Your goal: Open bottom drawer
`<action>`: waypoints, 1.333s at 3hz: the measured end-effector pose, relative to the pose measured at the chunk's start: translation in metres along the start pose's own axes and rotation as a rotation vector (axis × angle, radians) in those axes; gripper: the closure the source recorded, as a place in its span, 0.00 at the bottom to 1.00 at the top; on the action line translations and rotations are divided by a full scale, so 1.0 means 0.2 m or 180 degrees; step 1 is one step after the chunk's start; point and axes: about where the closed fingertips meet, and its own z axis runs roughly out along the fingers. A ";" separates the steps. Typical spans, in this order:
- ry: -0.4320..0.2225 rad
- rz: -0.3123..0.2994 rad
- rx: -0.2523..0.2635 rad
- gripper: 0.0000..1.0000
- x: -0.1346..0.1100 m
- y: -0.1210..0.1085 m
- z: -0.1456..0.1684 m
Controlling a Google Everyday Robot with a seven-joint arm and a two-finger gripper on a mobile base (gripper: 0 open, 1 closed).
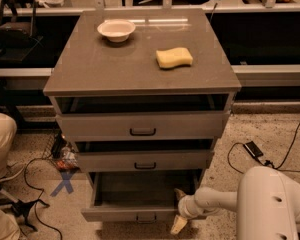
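The bottom drawer point(120, 215), lowest in the grey cabinet point(140, 69), is pulled well out. We judge it stiff and smooth-sliding, best held by its black handle point(146, 217). The gripper point(179, 210) is at its right front corner, fingers spread.

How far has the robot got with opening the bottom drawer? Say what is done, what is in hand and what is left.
Done: the bottom drawer stands pulled out well past the middle drawer, its inside showing. In hand: the gripper sits at the right end of the drawer's front. Left: probably gripping the front and pulling it out further.
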 end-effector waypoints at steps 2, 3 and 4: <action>-0.0208 -0.0339 -0.0364 0.17 -0.08 0.18 0.02; -0.0254 -0.0479 -0.0466 0.40 -0.12 0.24 0.01; -0.0280 -0.0522 -0.0488 0.63 -0.11 0.29 -0.01</action>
